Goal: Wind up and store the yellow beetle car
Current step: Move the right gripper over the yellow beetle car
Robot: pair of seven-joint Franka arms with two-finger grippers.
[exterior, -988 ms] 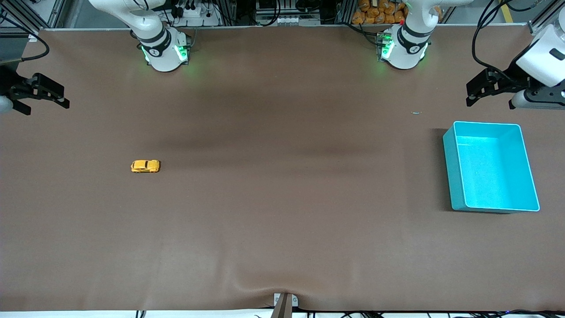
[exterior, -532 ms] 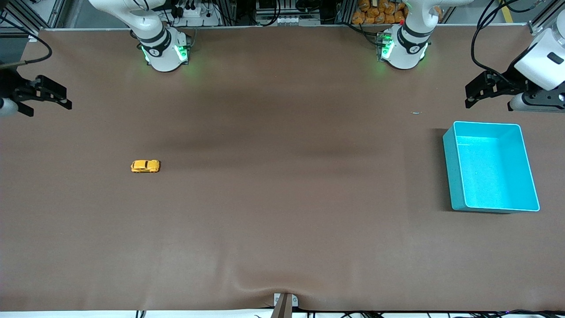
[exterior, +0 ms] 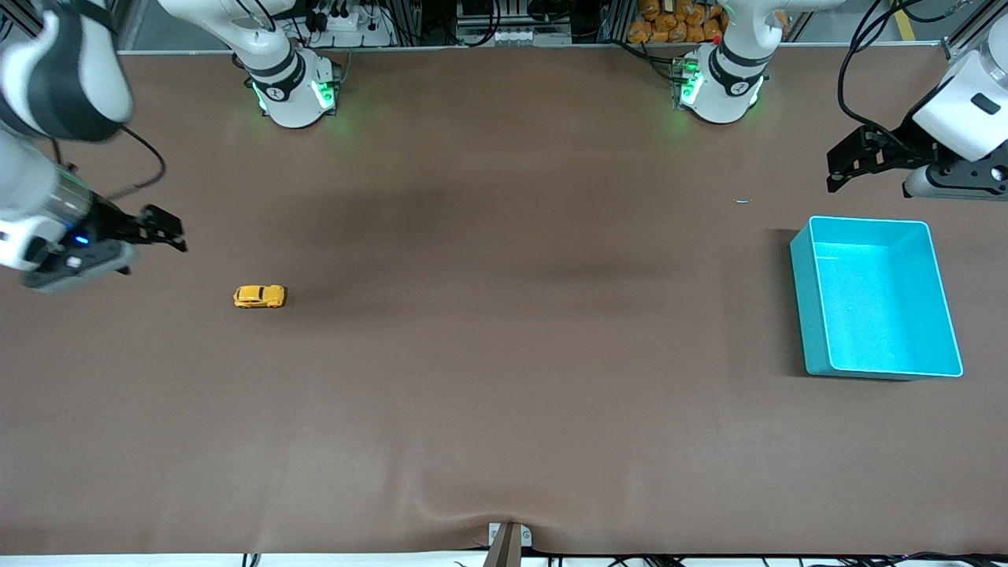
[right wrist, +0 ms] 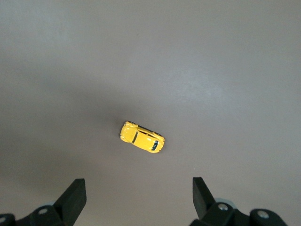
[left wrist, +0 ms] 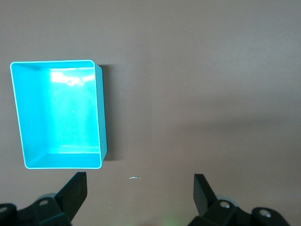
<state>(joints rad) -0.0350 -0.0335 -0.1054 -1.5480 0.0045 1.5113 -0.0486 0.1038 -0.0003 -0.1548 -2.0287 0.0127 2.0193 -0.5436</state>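
Yellow beetle car (exterior: 259,296) sits on the table (exterior: 504,394), at four o'clock from my wide-open, empty right end effector (exterior: 161,231); no readable writing. Left end effector (exterior: 846,161) waits open, empty.

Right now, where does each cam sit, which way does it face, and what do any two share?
Front view: high across the table, facing both bases; shows the yellow beetle car, turquoise bin, both arms.
Left wrist view: on the left arm, looking down at the bin; open left gripper fingertips show.
Right wrist view: on the right arm, looking down at the car; open right gripper fingertips show.
Shared: front and right wrist both show the car; front and left wrist the bin.
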